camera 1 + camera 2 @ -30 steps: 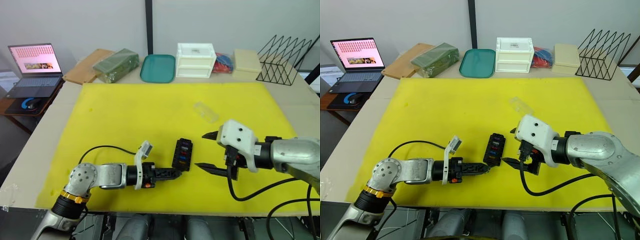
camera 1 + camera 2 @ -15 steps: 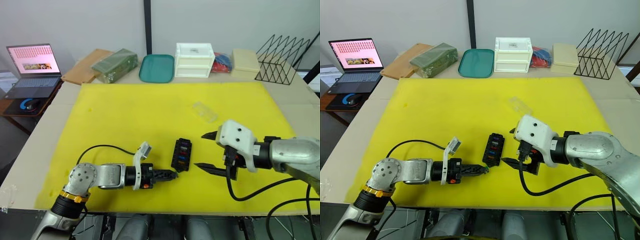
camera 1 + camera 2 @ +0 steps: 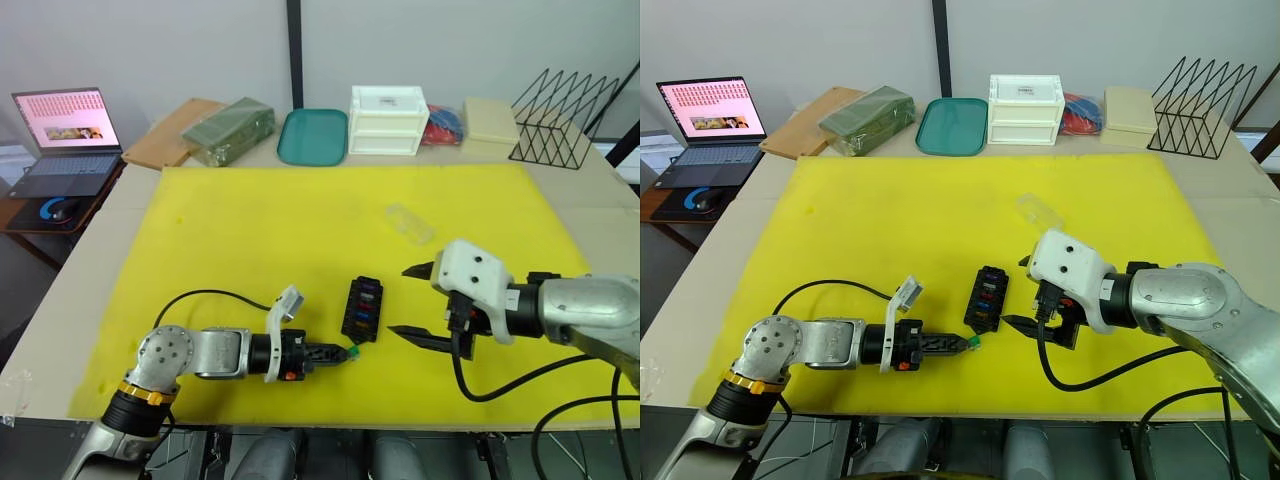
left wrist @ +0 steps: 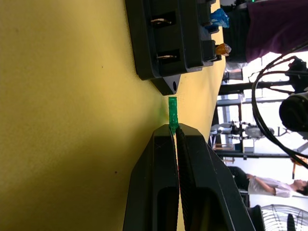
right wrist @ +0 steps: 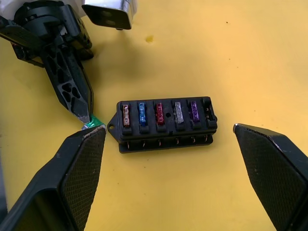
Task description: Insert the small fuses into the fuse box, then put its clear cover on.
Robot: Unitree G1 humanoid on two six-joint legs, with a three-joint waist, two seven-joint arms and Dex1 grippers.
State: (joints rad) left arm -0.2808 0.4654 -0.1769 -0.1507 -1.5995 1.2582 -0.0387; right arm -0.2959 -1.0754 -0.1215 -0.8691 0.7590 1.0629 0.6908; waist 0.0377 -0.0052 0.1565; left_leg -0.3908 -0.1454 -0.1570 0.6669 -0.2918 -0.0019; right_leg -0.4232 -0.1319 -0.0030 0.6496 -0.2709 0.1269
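— Why so low, just off the near end tab of the fuse box (image 5: 166,124)?
— Left gripper (image 4: 174,131), jaws pinched on the green fuse (image 4: 172,111); down at the yellow mat (image 3: 250,230), having only just closed on it to pick it up.
— And the right gripper (image 5: 168,149)?
— Jaws wide, held above the mat to the right of the box, likely to steady it. Clear cover (image 3: 410,224) well beyond the box, waiting.

Grey wall (image 3: 150,40) behind a table (image 3: 80,270) under yellow mat (image 3: 270,220).

green fuse (image 4: 173,114) — base inside tool
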